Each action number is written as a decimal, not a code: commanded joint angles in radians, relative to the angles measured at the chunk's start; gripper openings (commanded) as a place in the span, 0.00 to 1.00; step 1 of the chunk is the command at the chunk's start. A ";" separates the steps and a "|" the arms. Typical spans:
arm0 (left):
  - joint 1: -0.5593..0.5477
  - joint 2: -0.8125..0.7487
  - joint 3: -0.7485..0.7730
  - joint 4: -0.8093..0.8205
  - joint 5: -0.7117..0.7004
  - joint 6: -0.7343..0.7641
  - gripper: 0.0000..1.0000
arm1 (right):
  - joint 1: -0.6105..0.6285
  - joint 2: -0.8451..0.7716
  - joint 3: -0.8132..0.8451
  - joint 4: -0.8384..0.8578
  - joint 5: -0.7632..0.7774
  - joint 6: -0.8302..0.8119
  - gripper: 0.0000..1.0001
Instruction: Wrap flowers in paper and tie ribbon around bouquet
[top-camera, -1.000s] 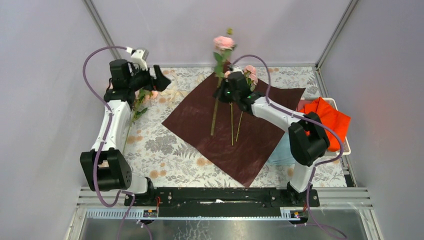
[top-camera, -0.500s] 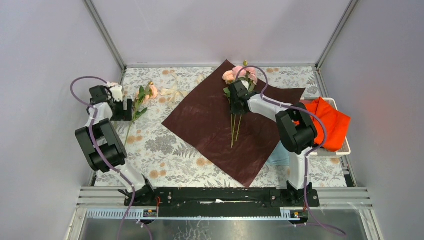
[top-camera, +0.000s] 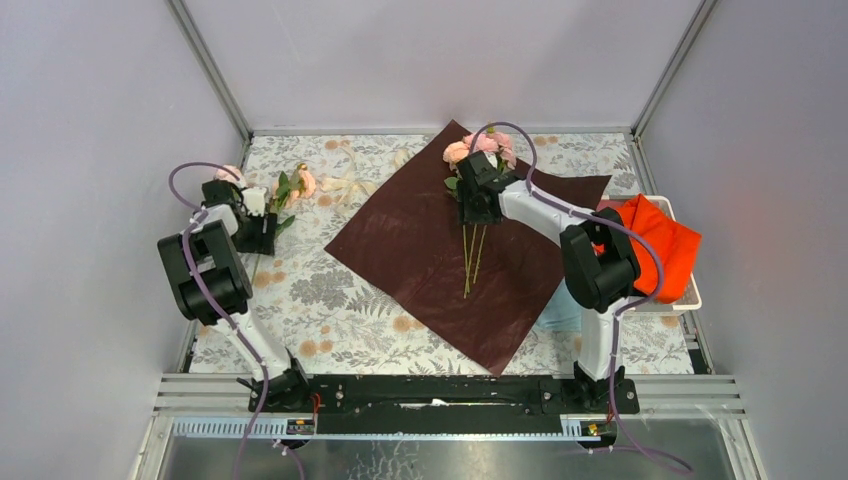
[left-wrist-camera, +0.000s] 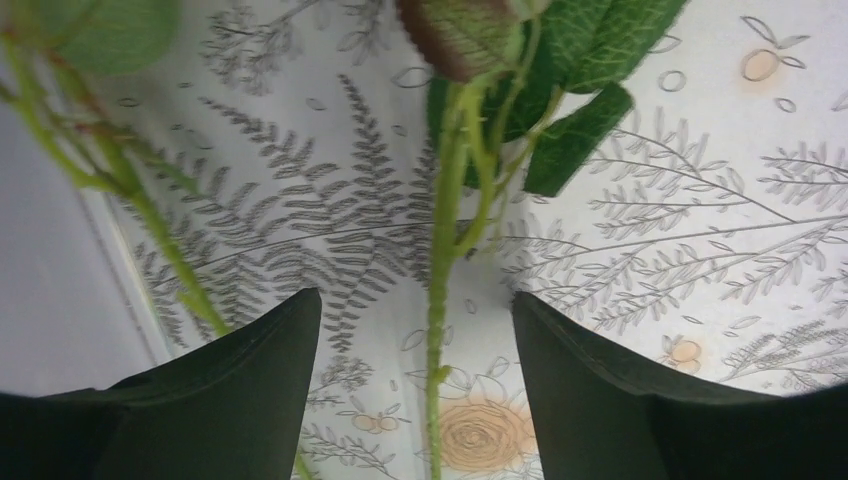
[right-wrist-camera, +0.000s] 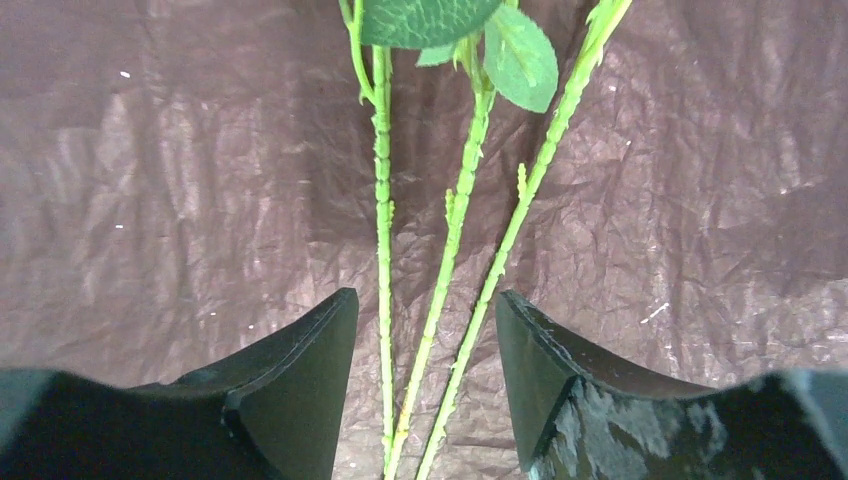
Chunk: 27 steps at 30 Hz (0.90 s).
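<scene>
Orange-red cloth in white tray near paper.

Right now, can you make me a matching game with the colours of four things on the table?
Things:
1. paper
2. cloth
3. ribbon
4. stems

Colours:
A. green
B. cream
C. dark maroon
D. orange

Pairs: 1-C, 2-D, 3-B, 4-A
</scene>
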 joint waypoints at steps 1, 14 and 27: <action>-0.014 0.043 0.035 -0.014 0.003 0.031 0.73 | 0.006 -0.095 0.070 -0.045 0.016 -0.034 0.61; 0.139 -0.049 0.194 -0.116 0.517 -0.157 0.00 | 0.098 -0.201 0.142 -0.063 0.120 -0.115 0.84; -0.168 -0.404 -0.002 0.666 1.100 -1.122 0.00 | 0.377 -0.096 0.243 0.593 -0.442 -0.050 1.00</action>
